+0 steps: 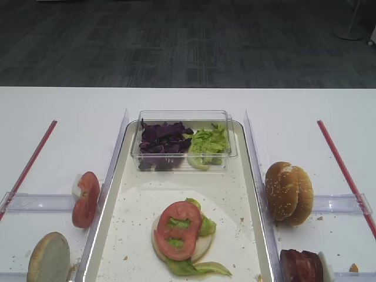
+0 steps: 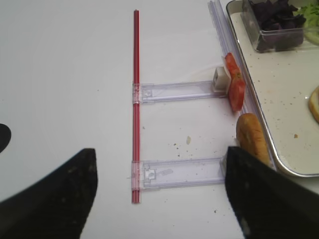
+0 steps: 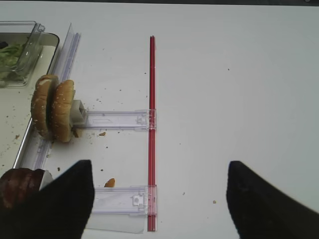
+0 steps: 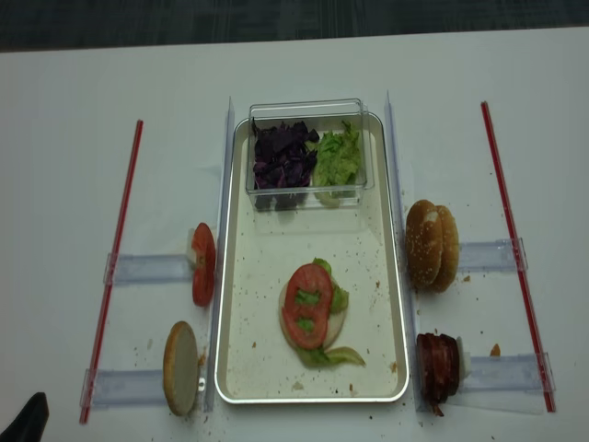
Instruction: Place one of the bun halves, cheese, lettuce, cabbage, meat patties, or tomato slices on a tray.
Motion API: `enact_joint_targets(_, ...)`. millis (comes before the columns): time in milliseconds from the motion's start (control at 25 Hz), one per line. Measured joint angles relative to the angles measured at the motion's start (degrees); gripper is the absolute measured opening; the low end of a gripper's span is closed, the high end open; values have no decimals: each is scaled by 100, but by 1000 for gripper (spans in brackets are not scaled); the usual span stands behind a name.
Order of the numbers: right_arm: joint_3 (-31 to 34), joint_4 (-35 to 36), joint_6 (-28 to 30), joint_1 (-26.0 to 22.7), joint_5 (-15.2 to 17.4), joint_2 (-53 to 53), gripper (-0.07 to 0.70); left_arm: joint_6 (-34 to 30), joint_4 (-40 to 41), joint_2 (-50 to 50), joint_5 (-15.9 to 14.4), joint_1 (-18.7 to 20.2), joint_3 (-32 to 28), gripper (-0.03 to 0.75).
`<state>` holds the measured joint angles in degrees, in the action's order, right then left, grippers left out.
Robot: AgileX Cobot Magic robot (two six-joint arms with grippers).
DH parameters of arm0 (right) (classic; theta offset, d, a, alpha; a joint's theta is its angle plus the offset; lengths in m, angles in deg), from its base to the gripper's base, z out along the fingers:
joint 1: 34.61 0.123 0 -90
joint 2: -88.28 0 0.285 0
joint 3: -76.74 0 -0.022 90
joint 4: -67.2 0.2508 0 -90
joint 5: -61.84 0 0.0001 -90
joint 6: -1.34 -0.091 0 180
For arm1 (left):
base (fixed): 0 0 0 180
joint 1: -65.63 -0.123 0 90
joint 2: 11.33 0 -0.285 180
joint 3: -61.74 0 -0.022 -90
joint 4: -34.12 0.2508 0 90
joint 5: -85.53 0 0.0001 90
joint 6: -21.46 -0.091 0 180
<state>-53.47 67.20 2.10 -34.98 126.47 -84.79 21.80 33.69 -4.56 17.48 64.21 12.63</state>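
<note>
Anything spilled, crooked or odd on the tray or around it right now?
Mostly crumbs: they speckle the tray floor and the table beside the bun halves on the right. On the tray, the tomato slice lies on lettuce that pokes out at the near side. Nothing is tipped or damaged.

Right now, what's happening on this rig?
Burger assembly, mid-build. On the tray a bun half carries lettuce and a tomato slice. Neither arm holds anything: the left gripper and right gripper hang open over the table with bare fingers. Spare tomato slices and a bun half stand left of the tray; buns and dark slices stand right. Cabbage sits in the clear box.
</note>
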Motion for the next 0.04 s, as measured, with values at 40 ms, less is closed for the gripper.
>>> enact_joint_targets(40,0,0,0,0,0,0,571,0,0,0,0,0,0,493)
